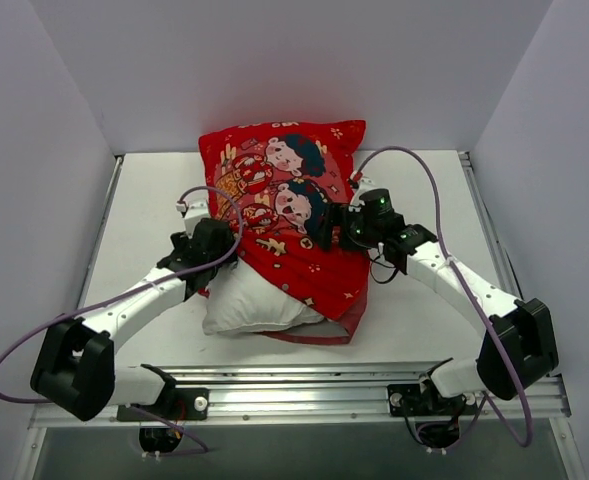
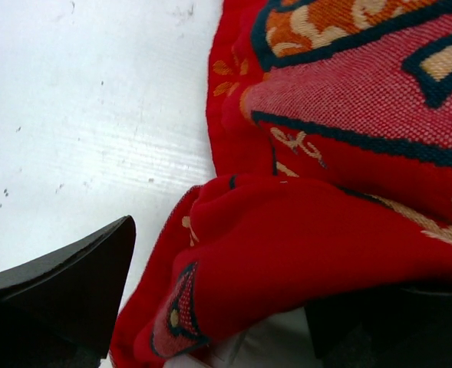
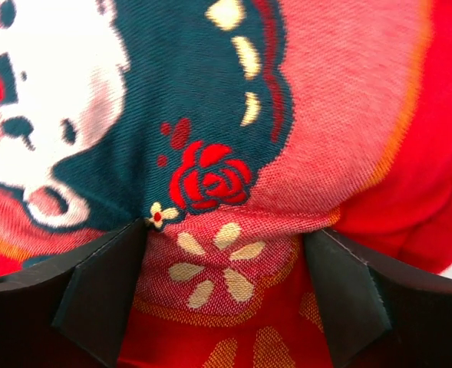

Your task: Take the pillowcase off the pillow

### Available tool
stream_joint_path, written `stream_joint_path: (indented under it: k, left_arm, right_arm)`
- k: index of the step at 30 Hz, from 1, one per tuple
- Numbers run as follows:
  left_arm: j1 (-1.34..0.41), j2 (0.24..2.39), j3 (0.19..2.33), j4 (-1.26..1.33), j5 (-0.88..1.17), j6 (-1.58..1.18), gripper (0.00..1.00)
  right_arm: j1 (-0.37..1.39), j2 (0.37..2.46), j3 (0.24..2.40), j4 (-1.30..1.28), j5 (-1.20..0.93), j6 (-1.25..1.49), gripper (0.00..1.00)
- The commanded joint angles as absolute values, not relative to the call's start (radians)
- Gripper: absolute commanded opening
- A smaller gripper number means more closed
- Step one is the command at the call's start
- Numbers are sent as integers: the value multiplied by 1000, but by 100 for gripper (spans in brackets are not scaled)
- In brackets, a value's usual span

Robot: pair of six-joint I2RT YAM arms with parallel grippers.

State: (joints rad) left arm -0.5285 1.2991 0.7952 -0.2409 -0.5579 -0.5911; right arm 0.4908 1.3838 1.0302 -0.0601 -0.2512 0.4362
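The red pillowcase (image 1: 289, 215) with two cartoon children lies in the middle of the table. The white pillow (image 1: 249, 300) sticks out of it at the near left. My left gripper (image 1: 214, 248) is at the pillowcase's left edge. In the left wrist view its jaws stand open around a red fold (image 2: 287, 253) and a strip of white pillow (image 2: 264, 349), and the left finger (image 2: 64, 291) is clear of the cloth. My right gripper (image 1: 336, 225) is on top of the pillowcase, and its fingers (image 3: 103, 299) clamp a bunched fold with a flower print (image 3: 218, 268).
White walls enclose the white table (image 1: 144, 220) on three sides. A metal rail (image 1: 304, 385) runs along the near edge. Purple cables (image 1: 429, 175) loop above both arms. Bare table shows left of the pillowcase in the left wrist view (image 2: 87, 123).
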Motion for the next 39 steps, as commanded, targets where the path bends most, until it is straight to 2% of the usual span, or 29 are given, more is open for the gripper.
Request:
stream_joint_path:
  k: [1,4,8,17,25,28,32,39]
  left_arm:
    - [-486,1362,911,-57,-391,-560,91]
    - [-474,1390,966,-69,-353,-535,97]
    - [-456,1359,997,-101,-350,-534,94]
    - [-355,1220,1117,-460,-385,-609,94]
    - [-153,1195,1114,-620,-167,-606,94]
    - [-152,1129,1071,-644,-78,-624,94]
    - [-155,933,987,-661,18,-725,94]
    - [-160,658,881,-840,18,-818,94]
  right_arm:
    - [563,1365,989,-9,-357,502,77]
    - [639,1348,974,23,-322,534,77]
    - [712,1316,937,67,-273,590,76]
    - [719,1292,914,149,-164,660,75]
    - [729,1381,992,198,-190,655,75]
    - [732,1388,1011,202,-176,646,75]
    - [732,1414,1026,224,-166,643,75]
    - [730,1483,1074,249,-172,635,75]
